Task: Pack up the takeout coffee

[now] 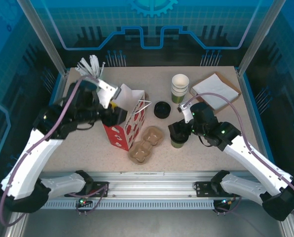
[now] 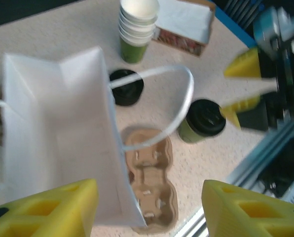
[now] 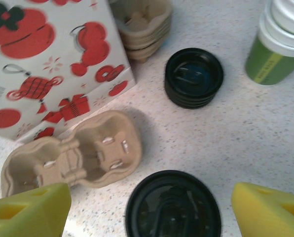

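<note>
Olive-green paper under a round black plastic lid: the coffee (image 2: pixel 204 117), upright on the tabletop (image 3: pixel 245 128), with the carrier (image 3: pixel 73 153) lying between it and the bag (image 2: pixel 58 138).

Step in hand (a judgement): the pick-up.
- Right gripper (image 3: pixel 152 197): hangs tilted over the lid, released. Its yellow fingers are spread to either side, speckled tabletop shows between each finger and the lid's rim, and nothing is grasped.
- Left gripper (image 2: pixel 148 193): poised above the bag's mouth, likewise released, fingers apart and gripping nothing.

Next move calls for:
- a descent until the fingers flank the cup wall below the lid;
- a gentle close (thin paper dents, and a hard squeeze could pop the lid);
- a level lift, cup upright, towards carrier or bag.

Materials and shapes:
- Coffee: tapered matt paper wall; glossy lid with a raised rim.
- Bag: stiff white paper, plain inside, red festive prints outside. The rectangular mouth stands open with a thin white loop handle sticking out to the side.
- Carrier: moulded tan pulp, fibrous, with two round wells and small tabs.
- Lids (image 3: pixel 194 76): a short glossy black stack, near the carrier.
- Cups (image 3: pixel 280 49): nested and lidless, green walls, cream rims.
- Tabletop: pale, speckled, smooth.
</note>
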Controlling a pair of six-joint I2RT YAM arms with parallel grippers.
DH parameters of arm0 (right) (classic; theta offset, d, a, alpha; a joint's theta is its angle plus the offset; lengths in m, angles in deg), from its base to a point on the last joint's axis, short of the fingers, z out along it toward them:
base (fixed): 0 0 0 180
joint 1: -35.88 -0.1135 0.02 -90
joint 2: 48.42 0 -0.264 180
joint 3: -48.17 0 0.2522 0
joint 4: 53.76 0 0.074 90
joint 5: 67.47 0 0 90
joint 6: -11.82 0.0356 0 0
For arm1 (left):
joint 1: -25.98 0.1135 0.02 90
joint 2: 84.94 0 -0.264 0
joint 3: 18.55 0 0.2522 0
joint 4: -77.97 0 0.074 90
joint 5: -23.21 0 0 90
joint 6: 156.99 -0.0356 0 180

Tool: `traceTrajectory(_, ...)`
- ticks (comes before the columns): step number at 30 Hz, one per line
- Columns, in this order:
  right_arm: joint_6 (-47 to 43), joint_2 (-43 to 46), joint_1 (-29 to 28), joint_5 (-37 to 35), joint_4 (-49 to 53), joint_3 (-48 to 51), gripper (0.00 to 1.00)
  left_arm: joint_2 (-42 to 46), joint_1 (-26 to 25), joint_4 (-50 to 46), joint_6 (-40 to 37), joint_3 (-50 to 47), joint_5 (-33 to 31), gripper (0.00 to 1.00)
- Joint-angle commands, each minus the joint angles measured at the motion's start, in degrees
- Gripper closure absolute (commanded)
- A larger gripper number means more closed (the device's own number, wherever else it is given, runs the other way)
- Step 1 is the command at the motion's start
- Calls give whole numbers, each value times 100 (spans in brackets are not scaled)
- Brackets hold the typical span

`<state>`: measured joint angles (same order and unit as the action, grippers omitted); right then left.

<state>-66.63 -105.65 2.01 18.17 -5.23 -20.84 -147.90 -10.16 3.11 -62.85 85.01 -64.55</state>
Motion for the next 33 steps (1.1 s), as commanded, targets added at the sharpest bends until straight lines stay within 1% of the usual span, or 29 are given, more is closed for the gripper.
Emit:
traceTrajectory(1,67,-23,380,393,10,-218,13,-49,-860,258,621,-607,-720,43)
traceTrajectory(4,58,-99,527,257,128,-267,13,-215,-1795,379,884,-1077,-1110,43)
traceTrajectory(6,57,-103,628,187,179,-231,13,-456,-2242,393,1055,-1252,-1278,43)
traceTrajectory(8,80,-96,751,181,214,-191,13,-778,-2542,566,1287,-1463,-1359,44)
traceTrajectory(10,110,-86,864,189,224,-146,14,-1037,-2676,811,1449,-1676,-1262,44)
traceTrajectory(16,137,-95,972,190,228,-10,13,-1924,-2739,1261,1612,-1966,-1201,45)
traceTrajectory(20,85,-87,1011,87,267,46,13,-2327,-2716,1407,1688,-2038,-1250,46)
traceTrajectory(23,72,-86,1040,85,251,84,13,-2536,-2535,1475,1818,-2134,-1205,47)
traceTrajectory(27,91,-62,1049,168,207,136,13,-2546,-2074,1713,1960,-2443,-1032,49)
traceTrajectory(33,137,-60,1058,237,162,215,13,-2847,-1790,1938,1993,-2537,-815,48)
